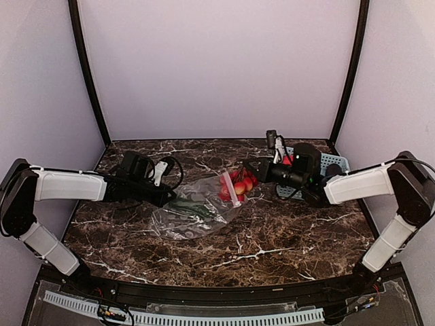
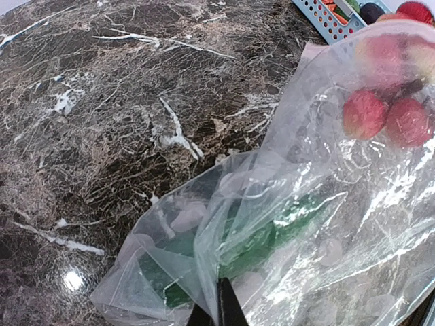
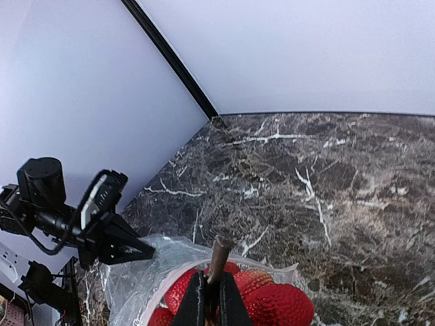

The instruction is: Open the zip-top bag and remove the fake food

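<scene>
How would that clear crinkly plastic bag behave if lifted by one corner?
Probably floppy: the clear crinkly plastic bag lies creased and slumped. Its red plastic fruits would likely roll to the lowest end. The glossy film may be slippery.

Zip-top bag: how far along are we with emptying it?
Partway: the zip-top bag looks open at its mouth, and a few pieces lie in the basket. In hand: the left pincer pinches the bag's closed end; the right pincer is shut on a brown stem among the red fruits at the mouth. Left: those red fruits and a green piece are inside the bag.
</scene>
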